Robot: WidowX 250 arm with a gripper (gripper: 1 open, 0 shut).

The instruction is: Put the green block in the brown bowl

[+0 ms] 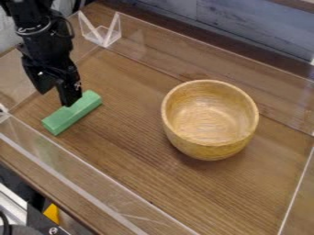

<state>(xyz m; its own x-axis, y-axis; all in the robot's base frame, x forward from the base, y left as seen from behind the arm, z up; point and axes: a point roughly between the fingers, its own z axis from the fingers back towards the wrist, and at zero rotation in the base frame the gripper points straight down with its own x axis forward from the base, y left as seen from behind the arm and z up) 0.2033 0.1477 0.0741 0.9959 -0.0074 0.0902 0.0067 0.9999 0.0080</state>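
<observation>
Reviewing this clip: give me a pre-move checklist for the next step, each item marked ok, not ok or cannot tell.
Gripper open: ok
Green block lying flat on the table: ok
Bowl upright, opening free to receive the block: ok
Block in the bowl: not ok, it lies apart from it
Fingers lined up on both sides of the block: cannot tell from this single view
</observation>
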